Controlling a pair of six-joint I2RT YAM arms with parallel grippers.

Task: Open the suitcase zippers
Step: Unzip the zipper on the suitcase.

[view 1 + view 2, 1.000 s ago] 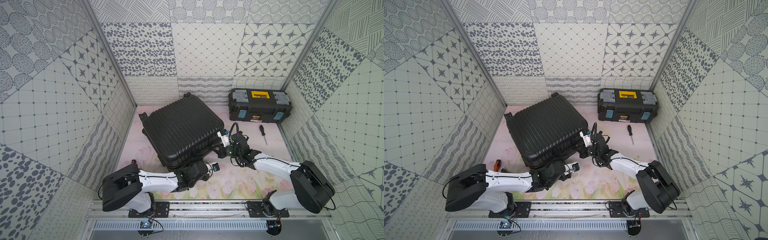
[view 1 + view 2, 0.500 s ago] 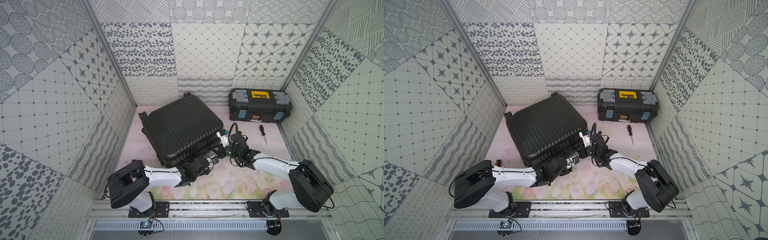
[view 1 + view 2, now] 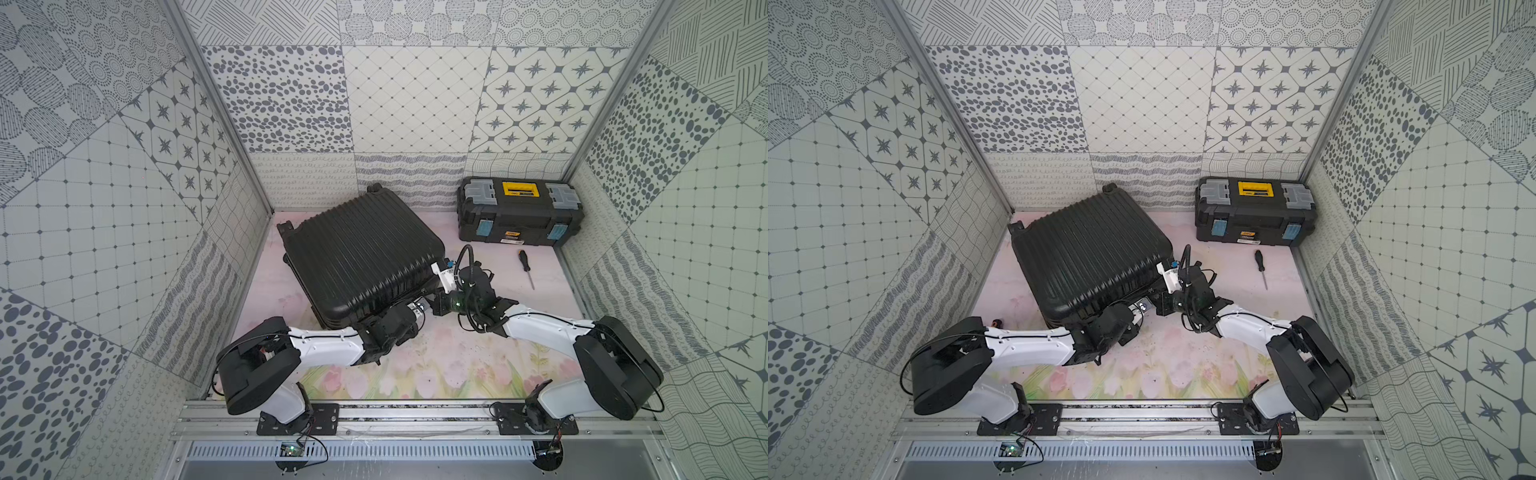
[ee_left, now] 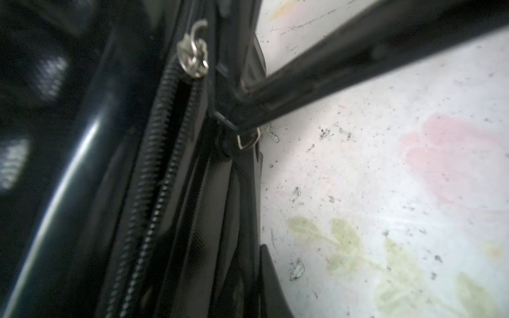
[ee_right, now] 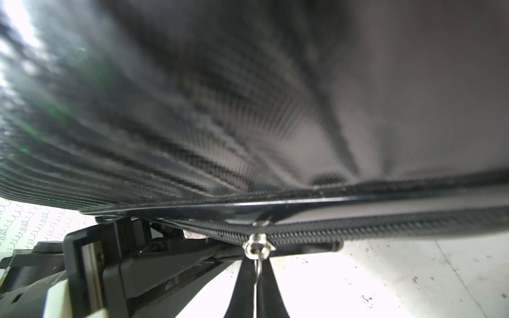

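The black ribbed suitcase (image 3: 361, 257) (image 3: 1092, 262) lies flat at the back left of the mat. Both grippers meet at its near right corner. In the right wrist view my right gripper (image 5: 256, 278) is shut on the thin wire pull hanging from a silver zipper slider (image 5: 257, 245). The zipper track (image 4: 154, 170) gapes open on one side of that slider (image 4: 192, 59). My left gripper (image 4: 257, 269) is shut, pressed against the lower shell beside the seam. Whether anything is between its fingers does not show. In both top views the fingertips are hidden by the wrists.
A black toolbox (image 3: 517, 214) with a yellow handle stands at the back right, with a screwdriver (image 3: 525, 268) on the mat in front of it. An orange-handled tool (image 3: 996, 322) lies by the left arm. Patterned walls close in on three sides.
My left arm has reached in to the suitcase's near right corner and its jaws have gone from open to shut. The right gripper has stayed on the pull.
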